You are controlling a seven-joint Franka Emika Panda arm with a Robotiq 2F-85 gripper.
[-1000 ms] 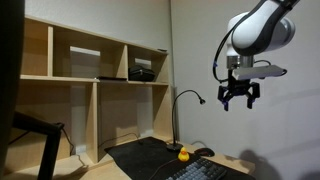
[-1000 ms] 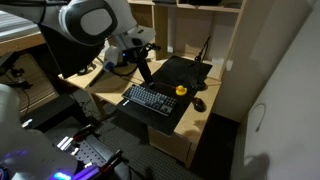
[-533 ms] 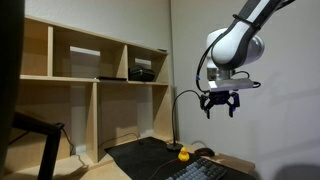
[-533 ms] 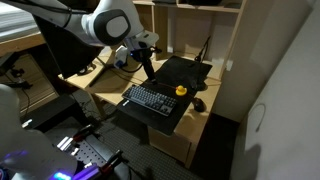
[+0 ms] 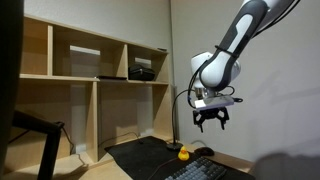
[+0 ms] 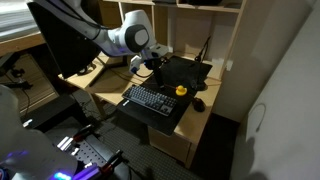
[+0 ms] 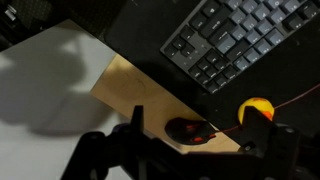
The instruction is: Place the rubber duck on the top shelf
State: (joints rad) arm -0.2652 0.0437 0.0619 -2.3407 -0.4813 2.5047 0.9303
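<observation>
I have the robot's black two-fingered claw [image 5: 209, 121] hanging in the air above the pale wooden bench [image 7: 125, 85]. Its fingers are spread wide, point down and hold nothing.

The tiny yellow rubber duck with an orange beak [image 5: 183, 154] sits low on the black desk mat [image 6: 186, 72]. It is toward the bench's back edge, near the foot of the black gooseneck lamp [image 5: 186, 95] and just off the end of the black keyboard [image 6: 150, 99].

In the wrist view the duck [image 7: 255, 108] lies off toward one finger rather than centred, and a dark computer mouse [image 7: 190, 130] is nearer the middle. I judge the step in hand is the approach. I should slide across until the duck sits between the fingers, drop straight down, then close softly, because the toy is small and round.

The lamp's neck curves close to the claw, so I would descend away from it. The mat reaches the bench's front edge.

The air above the bench looks open up to the top shelf of the plywood unit [image 5: 75, 77], which is well apart. Two cubbies there hold dark objects [image 5: 141, 72]; the others look free.
</observation>
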